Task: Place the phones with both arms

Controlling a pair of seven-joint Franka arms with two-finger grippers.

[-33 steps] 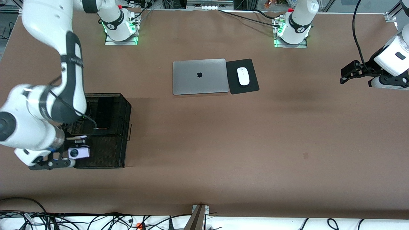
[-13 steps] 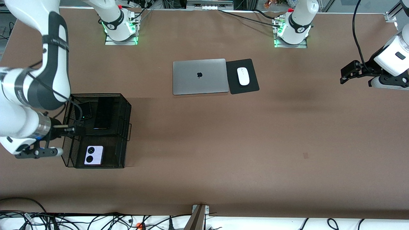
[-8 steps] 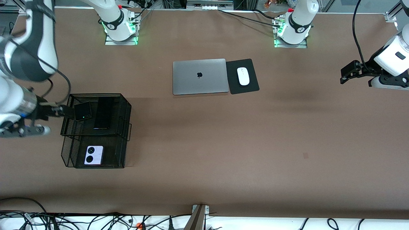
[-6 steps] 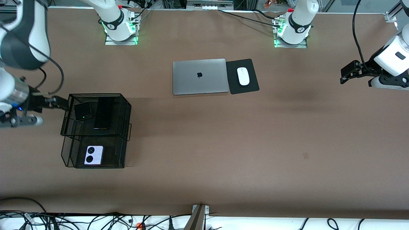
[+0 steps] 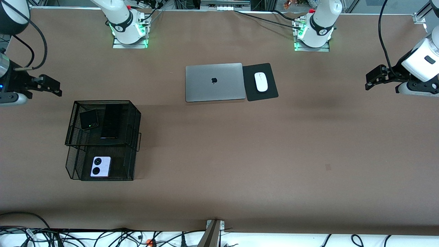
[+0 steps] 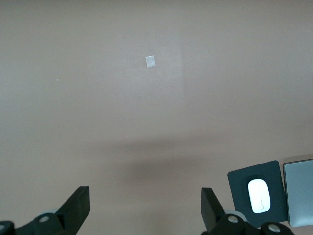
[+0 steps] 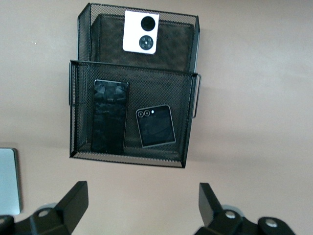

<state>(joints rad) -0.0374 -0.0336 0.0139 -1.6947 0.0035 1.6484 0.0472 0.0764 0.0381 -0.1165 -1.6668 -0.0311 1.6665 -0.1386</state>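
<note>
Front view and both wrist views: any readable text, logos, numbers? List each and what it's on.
No readable words or numbers anywhere.
Apple logo, a sign not text: on the lid of the silver laptop.
Small dark marking on each arm's base ring: too small to read.
The three phones in the black mesh rack, the white mouse and its black pad: no visible text.

Even, bright overhead light on a matte brown table (image 5: 240,154), without glare. Soft, blurred shadow bands cross the table in the front view, and one broad dim band shows in the left wrist view. Green lights glow at both arm bases. All views are sharp, with little edge distortion.
</note>
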